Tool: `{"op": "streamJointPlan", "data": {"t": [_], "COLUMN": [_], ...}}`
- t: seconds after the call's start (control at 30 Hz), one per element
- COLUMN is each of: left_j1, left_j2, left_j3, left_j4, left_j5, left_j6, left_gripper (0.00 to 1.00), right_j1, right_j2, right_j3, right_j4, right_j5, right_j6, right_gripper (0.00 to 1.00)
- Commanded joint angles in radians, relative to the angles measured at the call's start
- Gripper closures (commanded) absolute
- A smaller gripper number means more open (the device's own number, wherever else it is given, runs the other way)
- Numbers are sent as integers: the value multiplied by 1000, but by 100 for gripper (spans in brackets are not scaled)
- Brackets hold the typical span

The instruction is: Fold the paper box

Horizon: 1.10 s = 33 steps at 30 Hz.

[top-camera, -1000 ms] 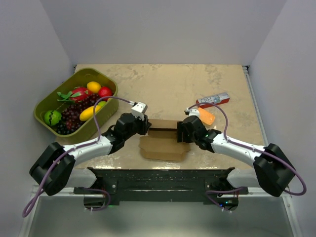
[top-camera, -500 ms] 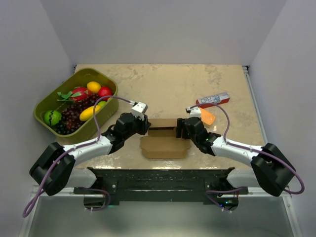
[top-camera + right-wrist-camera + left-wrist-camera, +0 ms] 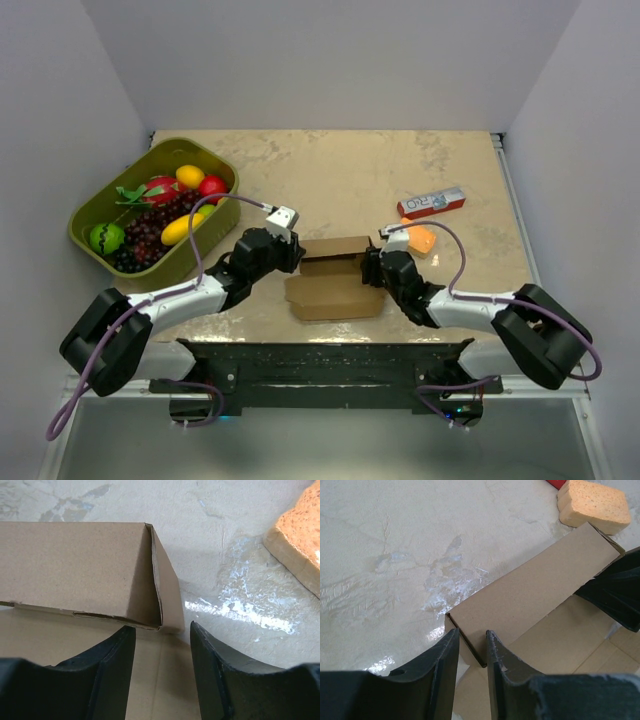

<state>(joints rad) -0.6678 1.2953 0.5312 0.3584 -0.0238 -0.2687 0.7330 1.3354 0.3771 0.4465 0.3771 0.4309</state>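
Note:
The paper box (image 3: 335, 292) is plain brown cardboard, lying partly folded at the table's near middle, its back wall standing up. My left gripper (image 3: 299, 258) is at the box's left end. In the left wrist view the jaws (image 3: 471, 635) stand narrowly apart with the end of the raised wall (image 3: 535, 590) pinched between them. My right gripper (image 3: 368, 268) is at the box's right end. In the right wrist view it (image 3: 162, 627) is open over the flat bottom panel, just short of the wall's end (image 3: 75, 565), holding nothing.
An orange sponge block (image 3: 420, 238) lies just behind the right gripper, and shows in both wrist views (image 3: 592, 502) (image 3: 300, 535). A red-and-white carton (image 3: 431, 203) lies beyond it. A green tub (image 3: 172, 263) of toy fruit stands at the left.
My right gripper has partly closed and shifted a little at the box's right end. The back wall stands about as upright as before. The left arm has stayed put.

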Motion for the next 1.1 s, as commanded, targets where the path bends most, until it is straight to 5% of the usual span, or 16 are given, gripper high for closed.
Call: {"op": "streamJointPlan", "data": {"t": [0.0,0.6,0.77,0.9,1.07], "left_j1": [5,8,8,8,8], "left_j2": [13,16,16,16,21], "left_j3": [13,15,13,13,7], "left_j4": [-32,-36,-33,-29,-15], "left_j5": [18,18,44,53,67], "left_j6": [17,14,11,2,-9], "left_gripper": [67,68,68,69,69], "right_j1": [3,3,5,5,5], "right_j2": [-1,105,137,154,157], "right_j3": [-39,-78,-66,-50,-50], "right_j4": [207,485,517,497,492], "right_j5": [37,-46,-40,-8,17], "right_j6": [-29,-144,-152,-135,-113], "right_gripper": [50,44,52,74,77]}}
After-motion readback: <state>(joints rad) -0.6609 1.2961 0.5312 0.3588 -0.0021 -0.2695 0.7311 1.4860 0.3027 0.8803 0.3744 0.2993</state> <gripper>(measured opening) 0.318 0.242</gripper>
